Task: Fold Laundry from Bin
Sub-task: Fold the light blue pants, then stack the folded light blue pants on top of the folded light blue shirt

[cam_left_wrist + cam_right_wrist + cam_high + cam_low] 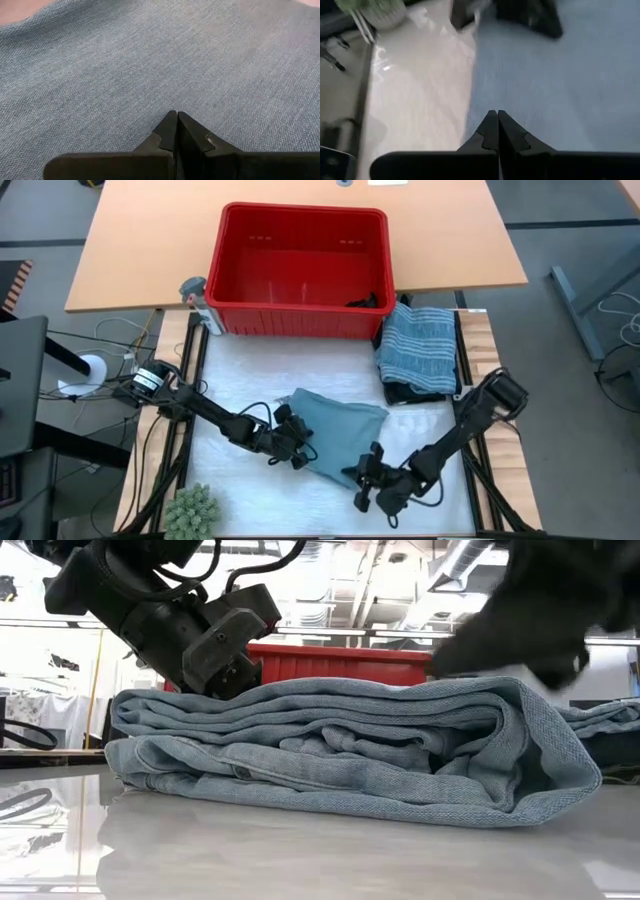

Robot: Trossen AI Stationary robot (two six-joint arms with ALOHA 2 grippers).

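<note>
STEP: I press the folded light-blue cloth garment flat | left claw at 9, right claw at 5, both clenched empty | NEXT: I judge stacking it.

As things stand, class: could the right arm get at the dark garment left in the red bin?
Probably yes. The bin is open-topped and the dark garment lies in its near right corner, on the right arm's side. Only the striped folded stack sits between; the right hand could pass above it.

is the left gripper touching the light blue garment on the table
Cannot tell. In the left wrist view the shut left gripper sits right over the light blue garment, but no view shows contact or a gap plainly; the low view shows only its body against the folded pile.
</note>
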